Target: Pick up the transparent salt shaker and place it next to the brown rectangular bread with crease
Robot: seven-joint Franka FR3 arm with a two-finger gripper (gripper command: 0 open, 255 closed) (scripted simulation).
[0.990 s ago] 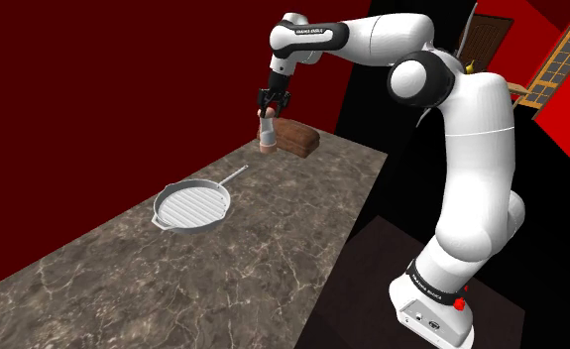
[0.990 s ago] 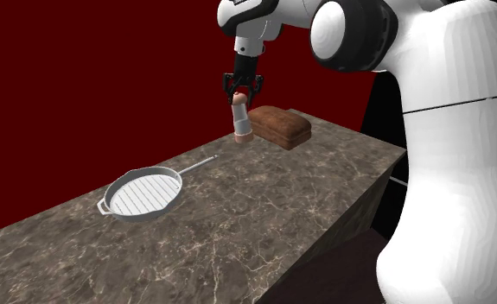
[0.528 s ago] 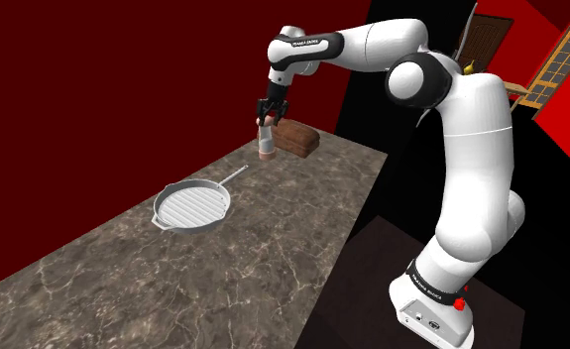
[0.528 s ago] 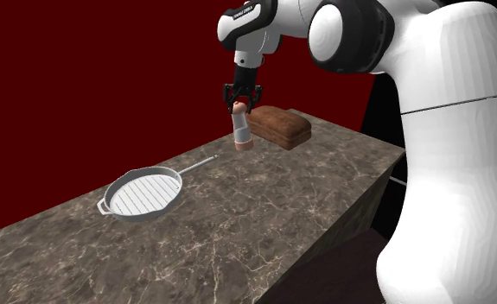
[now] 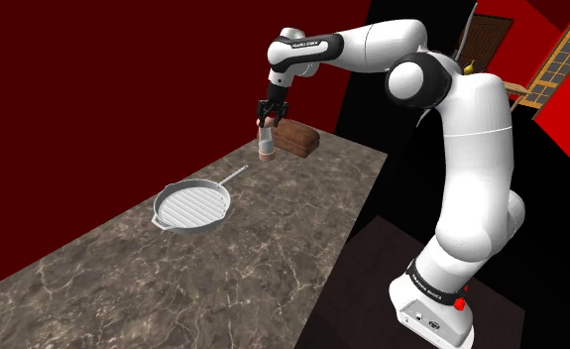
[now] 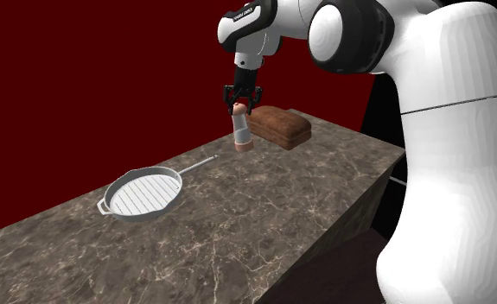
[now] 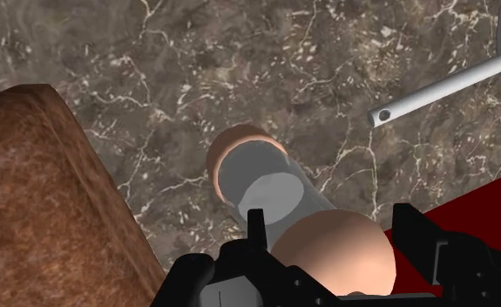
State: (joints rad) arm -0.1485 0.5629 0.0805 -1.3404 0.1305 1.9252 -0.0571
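The marbled stone table (image 5: 273, 258) runs away from the stand, with a dark red wall behind it. The white arm (image 5: 471, 149) reaches across to the table's far end, its wrist pointing straight down. A round ridged pan (image 5: 193, 207) lies mid-table, its thin handle aimed toward the far end. The brown loaf of bread (image 5: 297, 140) sits near the far corner.

The salt shaker (image 6: 242, 129) has a clear greyish body with a pinkish cap and base. It stands just beside the loaf, on the side facing the pan, between the loaf and the tip of the pan handle. It is about upright, and its base looks to be on the table or a hair above it; I cannot tell which. The jaws are clasped around the shaker's cap from above, one on each side.

The step in hand is most likely the set-down and release, with the task nearly done. To do it well, the base should be flat on the stone before the jaws part. They should open without nudging the cap sideways. The arm should then rise straight up, so that nothing catches the cap and tips the shaker into the loaf.
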